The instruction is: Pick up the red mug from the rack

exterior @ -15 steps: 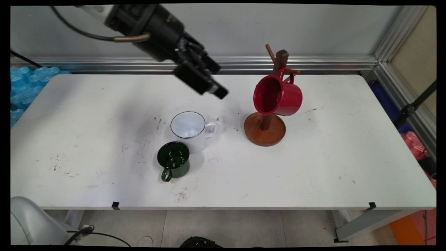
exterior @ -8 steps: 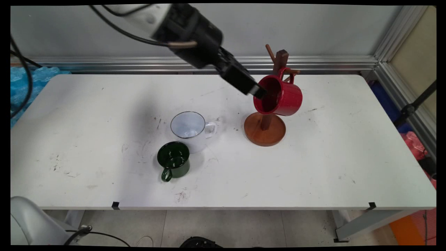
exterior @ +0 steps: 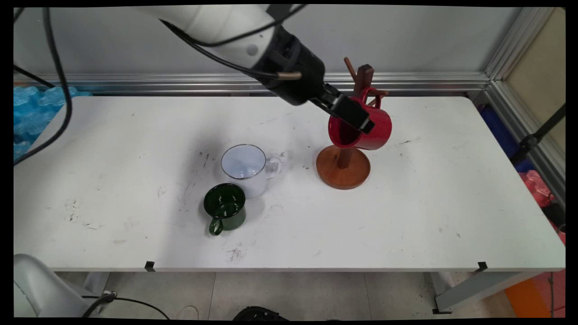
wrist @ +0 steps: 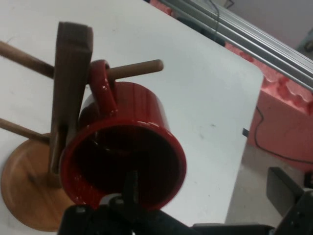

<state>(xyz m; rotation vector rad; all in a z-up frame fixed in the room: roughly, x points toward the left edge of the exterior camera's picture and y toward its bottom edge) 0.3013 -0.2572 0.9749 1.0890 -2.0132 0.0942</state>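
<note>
**Gripper at hung red mug: state and hazards**

- Gripper: fingers apart. One finger is at or just inside the mug's mouth. The other is out to the side, clear of the wall. Nothing is clamped.
- Red mug: straight ahead of the hand, mouth towards it, tilted. Its handle hangs over a peg.
- Rack: just beyond the mug, with its post beside the handle.
- White mug, green mug: behind and below the hand, well apart from it, touching or nearly touching each other.
- Table: under all of these.

Hazards, as judged:
- A push along the hand's line could slide the handle down the peg or tip the rack, which looks light.
- A pinch on the thin glossy rim may slip.
- A pull not in line with the peg could snag the handle and drag the rack
</note>
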